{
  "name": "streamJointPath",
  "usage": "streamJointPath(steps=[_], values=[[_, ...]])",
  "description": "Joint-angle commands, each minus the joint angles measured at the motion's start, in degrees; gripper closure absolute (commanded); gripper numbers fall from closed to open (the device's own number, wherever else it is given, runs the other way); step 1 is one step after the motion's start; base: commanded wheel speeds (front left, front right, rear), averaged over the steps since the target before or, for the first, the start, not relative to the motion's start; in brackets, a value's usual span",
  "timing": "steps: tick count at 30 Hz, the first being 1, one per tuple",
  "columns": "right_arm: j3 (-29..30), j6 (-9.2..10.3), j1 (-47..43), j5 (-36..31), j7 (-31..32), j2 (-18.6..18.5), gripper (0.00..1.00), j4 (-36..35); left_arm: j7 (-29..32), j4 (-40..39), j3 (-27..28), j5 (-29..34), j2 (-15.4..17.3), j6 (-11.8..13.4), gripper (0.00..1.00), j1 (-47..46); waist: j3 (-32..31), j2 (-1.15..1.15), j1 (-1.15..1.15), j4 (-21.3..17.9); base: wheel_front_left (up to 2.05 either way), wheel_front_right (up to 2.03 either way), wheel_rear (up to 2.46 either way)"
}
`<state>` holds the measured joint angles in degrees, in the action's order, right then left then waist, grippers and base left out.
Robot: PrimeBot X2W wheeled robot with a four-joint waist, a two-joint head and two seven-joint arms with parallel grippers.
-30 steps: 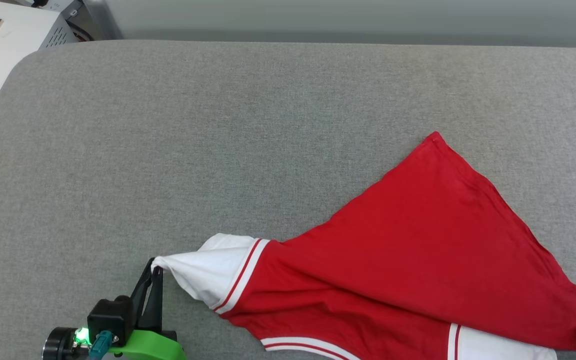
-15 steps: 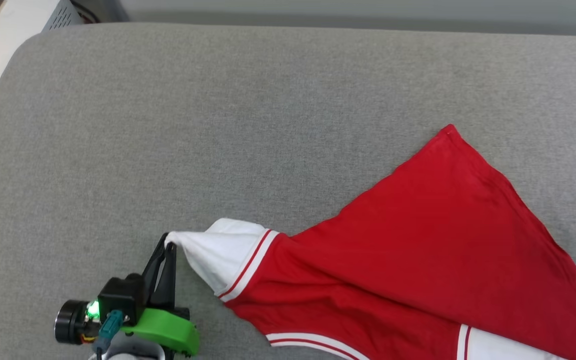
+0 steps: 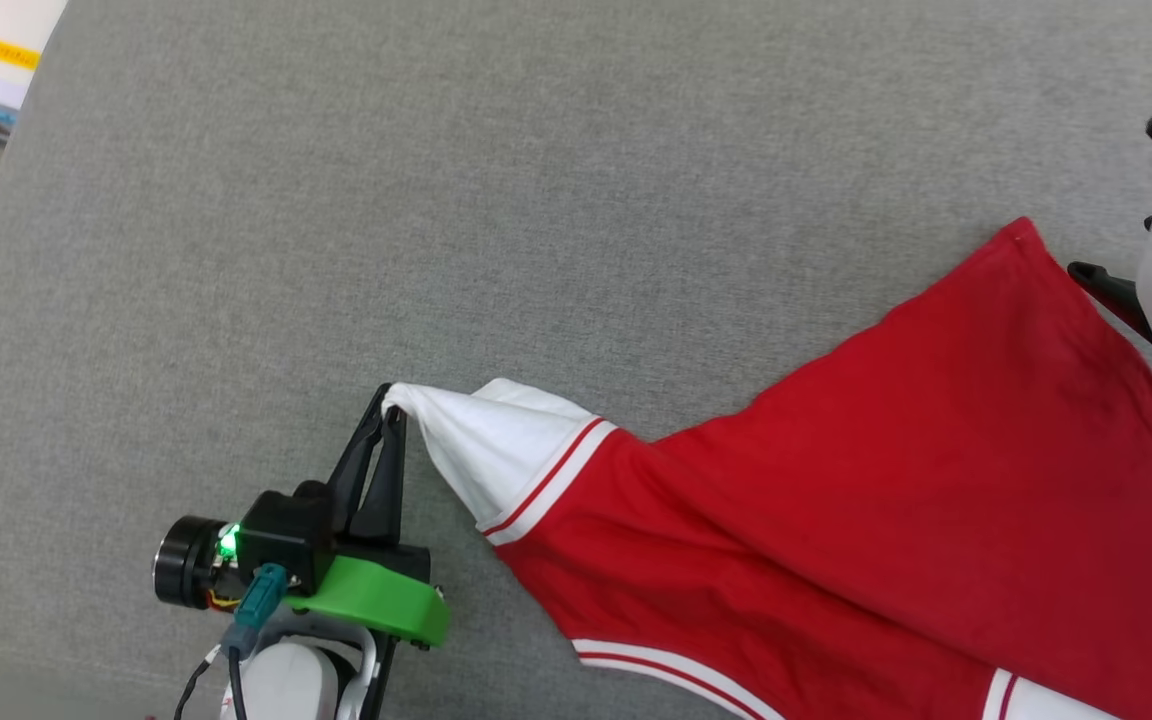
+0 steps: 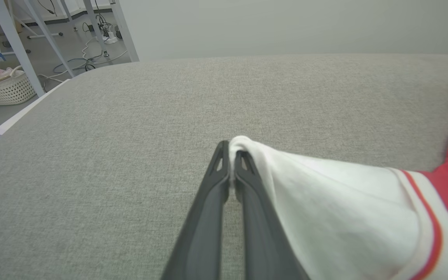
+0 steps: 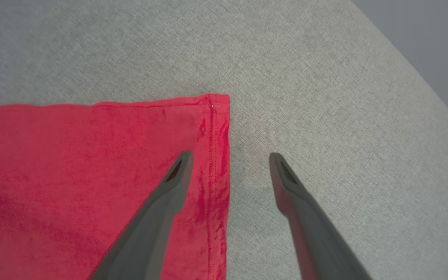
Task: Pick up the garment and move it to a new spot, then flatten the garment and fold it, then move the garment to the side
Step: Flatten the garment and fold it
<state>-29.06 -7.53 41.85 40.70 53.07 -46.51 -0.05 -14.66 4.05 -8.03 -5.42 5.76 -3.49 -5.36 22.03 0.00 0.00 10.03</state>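
I see garment flat on counter, right side, long axis diagonal, hem corner pointing far-right. Left claw clenched on white sleeve tip. Right claw released, astride hem edge.

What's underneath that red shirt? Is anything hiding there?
The garment rests on the grey padded surface, which shows beside it. No bump hints at anything beneath, but the cloth covers that patch, so I cannot be sure.
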Motion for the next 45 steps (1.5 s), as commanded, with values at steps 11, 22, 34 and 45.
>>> streamJointPath(steps=[11,22,34,45], values=[[-13.16,0.04,5.97,-0.14,-6.64,2.91,0.0,16.37,-0.34,-0.62,-1.07,0.81,-1.67,-0.32,1.0,-3.24,5.72,0.0,0.0,3.51,0.0,0.0,0.0],[-22.87,0.04,7.24,4.42,-11.7,1.64,1.0,21.18,-0.34,0.08,-0.49,1.19,-1.98,-0.45,1.0,-3.24,4.76,0.0,0.0,2.13,0.0,0.0,0.0],[-22.44,0.04,10.23,5.94,-29.24,0.71,1.0,18.48,-0.34,-1.6,1.36,3.07,0.81,-0.42,1.0,-1.25,-3.81,0.0,0.0,-1.57,0.0,0.0,0.0],[-16.0,0.04,8.84,5.79,-39.6,-1.38,1.0,14.12,-0.34,-7.59,2.5,4.28,4.49,-0.81,1.0,-6.28,-9.39,0.0,0.0,-5.54,0.0,0.0,0.0]])
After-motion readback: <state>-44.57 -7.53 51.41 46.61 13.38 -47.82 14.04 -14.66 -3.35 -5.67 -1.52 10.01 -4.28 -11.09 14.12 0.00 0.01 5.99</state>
